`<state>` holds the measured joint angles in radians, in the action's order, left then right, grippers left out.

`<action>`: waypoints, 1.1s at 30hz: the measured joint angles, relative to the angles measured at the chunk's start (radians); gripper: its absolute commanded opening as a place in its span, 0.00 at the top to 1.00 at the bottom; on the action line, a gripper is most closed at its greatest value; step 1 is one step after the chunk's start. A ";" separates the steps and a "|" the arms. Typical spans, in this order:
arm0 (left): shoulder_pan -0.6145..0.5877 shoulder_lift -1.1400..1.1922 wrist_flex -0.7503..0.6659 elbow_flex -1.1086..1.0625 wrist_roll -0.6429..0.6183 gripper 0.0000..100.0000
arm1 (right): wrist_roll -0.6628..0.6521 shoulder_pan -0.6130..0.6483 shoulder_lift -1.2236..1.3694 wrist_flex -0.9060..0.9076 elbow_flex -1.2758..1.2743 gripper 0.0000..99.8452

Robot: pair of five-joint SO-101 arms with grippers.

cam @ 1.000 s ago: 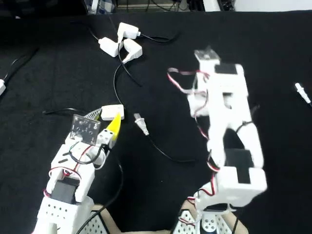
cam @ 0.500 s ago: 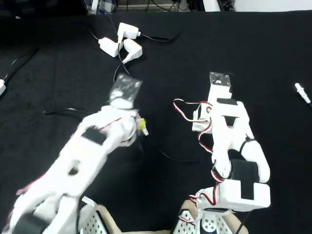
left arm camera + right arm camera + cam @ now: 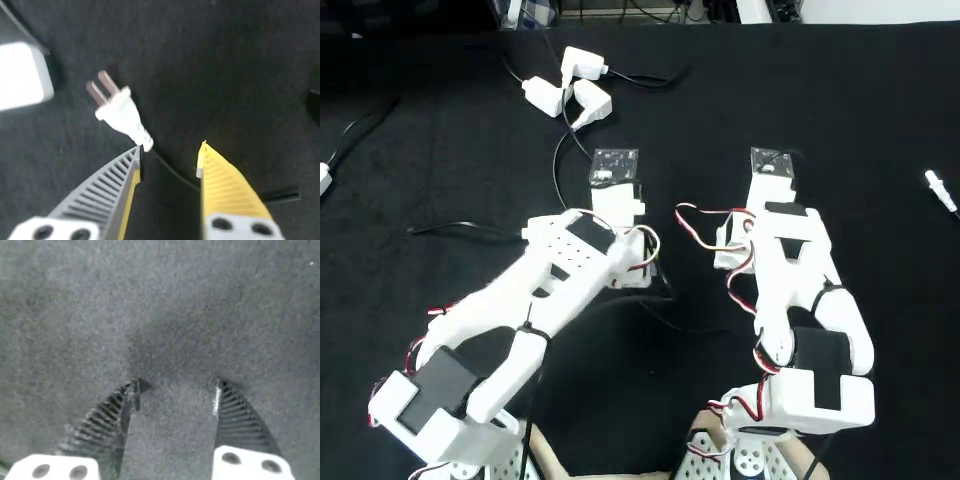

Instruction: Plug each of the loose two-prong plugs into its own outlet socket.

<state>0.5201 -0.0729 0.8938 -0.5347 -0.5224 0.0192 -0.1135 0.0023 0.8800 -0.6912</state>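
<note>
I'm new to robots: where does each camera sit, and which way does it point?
High view: fixed above the table, looking down on the black cloth; shows the left arm and right arm.
Left wrist view: on the left arm's wrist, looking down past the open left gripper at a two-prong plug.
Right wrist view: on the right arm's wrist, looking down past the open right gripper at bare cloth.
Shared: all three show the black cloth.

Left gripper pointing down, jaws apart, right gripper likewise, jaws apart
</note>
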 measured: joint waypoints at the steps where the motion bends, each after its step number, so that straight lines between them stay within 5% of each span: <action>1: 0.000 0.000 0.003 0.000 -0.011 0.81 | 0.000 0.000 0.000 0.000 0.000 0.76; 10: -0.098 0.000 -0.058 -0.020 -0.107 0.81 | 0.000 0.000 0.000 -0.003 0.000 0.76; 15: -0.095 -0.055 -0.078 -0.052 -0.115 0.98 | 0.000 0.000 0.000 -0.012 -0.006 0.76; 25: -0.126 -0.169 -0.298 -0.247 -0.124 0.80 | 0.000 0.000 0.000 -0.012 -0.006 0.76; 33: -0.181 -0.169 -0.324 -0.262 -0.206 0.78 | 0.000 0.000 0.000 -0.012 -0.006 0.76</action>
<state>0.3391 -0.2417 0.5700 -0.7971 -0.7281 0.0192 -0.1135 0.0023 0.8677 -0.6974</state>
